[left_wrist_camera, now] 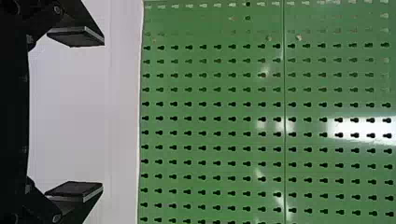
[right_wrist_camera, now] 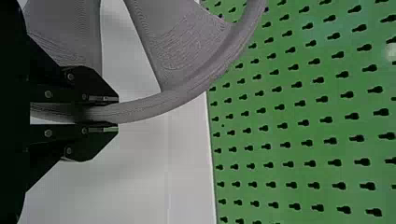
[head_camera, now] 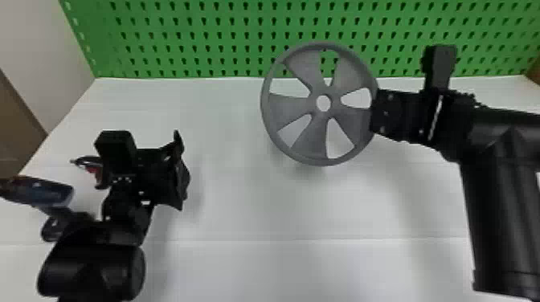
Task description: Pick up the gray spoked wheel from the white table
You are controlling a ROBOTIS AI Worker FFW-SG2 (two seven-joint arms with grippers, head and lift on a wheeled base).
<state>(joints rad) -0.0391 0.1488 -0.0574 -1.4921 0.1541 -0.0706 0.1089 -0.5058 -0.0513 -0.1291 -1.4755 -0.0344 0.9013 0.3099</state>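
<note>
"Gray wheel (head_camera: 287,106), far side, right of centre, seemingly lifted over the white table (head_camera: 241,200). Right gripper (right_wrist_camera: 116,112) clamped on its rim (right_wrist_camera: 187,96). Left gripper (left_wrist_camera: 102,114), near left, fingers apart."

"Handling?"

"Fine ridges; plastic, I'd guess. Stiff, fairly light. Rim's the place to hold, but a one-sided pinch may let it swivel. Squeeze firmly, turn slowly."

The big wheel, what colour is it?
The wheel is plain gray, seen best in the head view.
</note>
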